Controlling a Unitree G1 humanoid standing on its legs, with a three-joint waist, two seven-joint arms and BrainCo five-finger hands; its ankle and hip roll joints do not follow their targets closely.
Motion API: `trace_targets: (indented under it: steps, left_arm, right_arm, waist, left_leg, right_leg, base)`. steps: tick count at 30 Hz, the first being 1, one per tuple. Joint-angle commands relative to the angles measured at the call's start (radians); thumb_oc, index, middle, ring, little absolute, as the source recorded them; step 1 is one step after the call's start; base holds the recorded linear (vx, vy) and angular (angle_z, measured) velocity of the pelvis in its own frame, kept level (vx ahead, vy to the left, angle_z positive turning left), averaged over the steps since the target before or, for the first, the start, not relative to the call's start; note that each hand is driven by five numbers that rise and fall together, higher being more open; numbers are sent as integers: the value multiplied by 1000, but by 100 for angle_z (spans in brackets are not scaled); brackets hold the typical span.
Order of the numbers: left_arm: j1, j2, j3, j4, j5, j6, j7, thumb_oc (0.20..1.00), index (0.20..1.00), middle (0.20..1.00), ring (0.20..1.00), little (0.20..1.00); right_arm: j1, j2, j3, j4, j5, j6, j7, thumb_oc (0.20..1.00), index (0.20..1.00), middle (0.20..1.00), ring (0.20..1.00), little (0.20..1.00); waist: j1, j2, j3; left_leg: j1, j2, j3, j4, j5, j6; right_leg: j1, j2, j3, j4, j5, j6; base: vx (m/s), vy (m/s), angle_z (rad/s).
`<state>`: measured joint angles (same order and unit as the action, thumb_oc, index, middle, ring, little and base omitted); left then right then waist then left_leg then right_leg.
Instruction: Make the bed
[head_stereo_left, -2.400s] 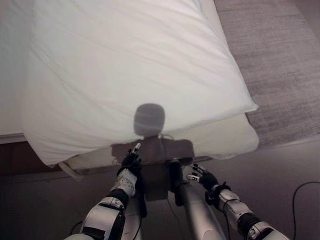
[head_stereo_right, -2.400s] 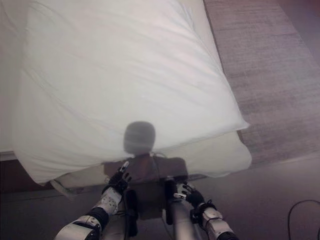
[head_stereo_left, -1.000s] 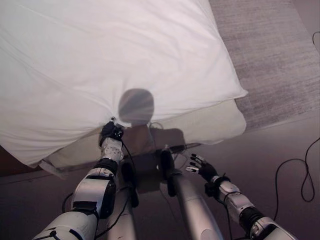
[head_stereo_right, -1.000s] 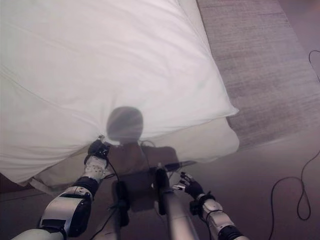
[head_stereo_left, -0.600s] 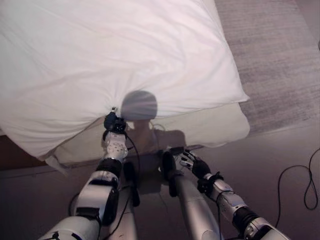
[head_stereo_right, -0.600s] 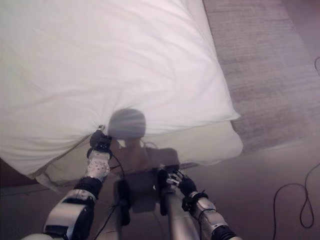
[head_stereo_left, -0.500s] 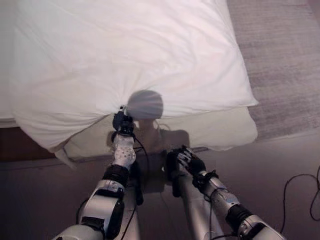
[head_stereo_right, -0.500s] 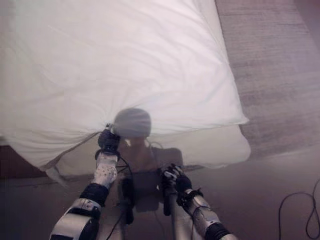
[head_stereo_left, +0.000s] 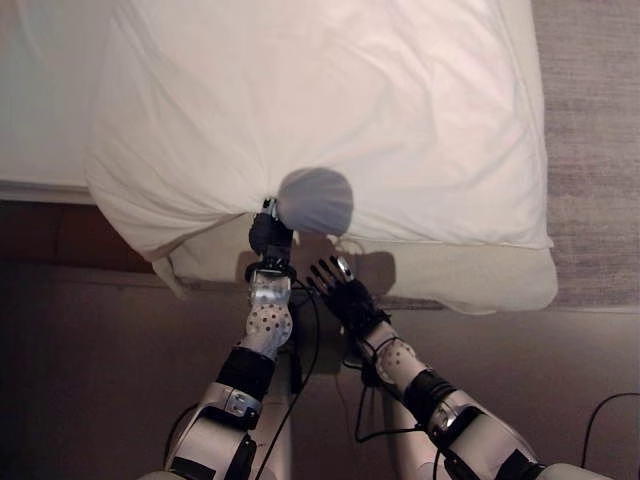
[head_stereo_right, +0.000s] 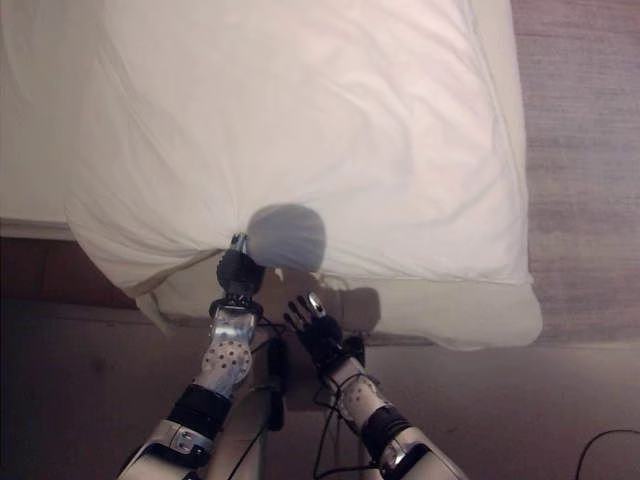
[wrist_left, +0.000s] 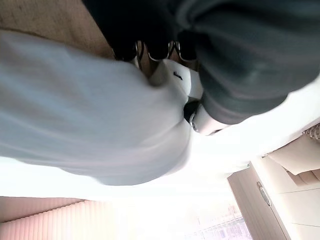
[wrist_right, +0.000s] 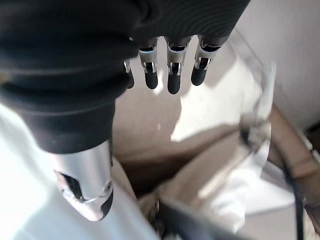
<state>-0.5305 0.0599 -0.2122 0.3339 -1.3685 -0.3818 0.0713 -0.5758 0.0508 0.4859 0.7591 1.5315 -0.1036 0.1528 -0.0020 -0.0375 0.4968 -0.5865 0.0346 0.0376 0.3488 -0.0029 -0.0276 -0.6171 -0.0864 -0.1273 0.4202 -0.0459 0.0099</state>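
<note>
The white duvet lies spread over the bed, covering most of the mattress, whose cream edge shows as a strip below the duvet's near hem. The duvet's near-left corner hangs a little over the mattress edge, and creases in the cloth run toward 1 gathered point on the near hem.

The left hand is at that gathered point on the near edge of the duvet. Its fingers are curled closed with the white cloth bunched between them and the thumb; the left wrist view shows the duvet cloth pressed up against the dark fingertips and the thumb.

The right hand is held just beside the left hand, to its right and slightly nearer the robot, in front of the mattress side. Its fingers are straight and spread wide, holding nothing. In the right wrist view the fingers point out in a row with the thumb well apart, and the cream mattress side lies beyond them; contact with it cannot be confirmed.

A grey rug lies on the floor along the right side of the bed. A dark wooden floor runs in front of the bed.
</note>
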Motion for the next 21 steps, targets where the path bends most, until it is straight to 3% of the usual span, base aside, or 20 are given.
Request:
trace_targets:
  steps: [1, 3, 5, 7, 21]
  left_arm:
    - [11, -27, -39, -181, 7, -49, -34, 200, 200, 200, 200, 200]
    - [13, -36, -38, -213, 4, -87, -1, 200, 200, 200, 200, 200]
    - [13, -36, -38, -214, 6, -87, 1, 200, 200, 200, 200, 200]
    - [13, -54, -20, -254, 15, -136, 57, 200, 200, 200, 200, 200]
    - [69, -28, 74, -273, 119, -178, 166, 200, 200, 200, 200, 200]
  right_arm:
    - [32, 41, -26, -80, 98, -29, 12, 1000, 1000, 1000, 1000, 1000]
    - [8, 41, -45, -93, 118, -58, -3, 1000, 1000, 1000, 1000, 1000]
    - [7, 41, -45, -94, 118, -58, -4, 1000, 1000, 1000, 1000, 1000]
    - [-16, 42, -97, -158, 172, -116, -4, 1000, 1000, 1000, 1000, 1000]
    - [-15, -51, -254, -356, 178, -239, 13, 1000, 1000, 1000, 1000, 1000]
  waist:
    - [23, 41, -45]
    - [29, 49, -46]
    - [29, 49, -45]
    - [31, 60, -47]
    - [26, 76, -63]
  left_leg:
    - [-28, 9, -24, -28, 8, -39]
    - [-31, 4, -30, -25, 8, -36]
    - [-31, 4, -30, -25, 8, -36]
    - [-38, 0, -34, -24, 8, -33]
    - [-62, -2, -30, -16, 4, -24]
  right_leg:
    - [18, -67, 15, -83, 51, 101]
    - [18, -70, 11, -78, 47, 101]
    - [17, -70, 11, -78, 46, 101]
    - [11, -73, 10, -72, 41, 101]
    - [-24, -75, 17, -54, 32, 106]
  base:
    - [5, 22, 7]
    - [11, 25, 8]
    - [8, 17, 7]
    - [14, 29, 8]
    - [6, 0, 0]
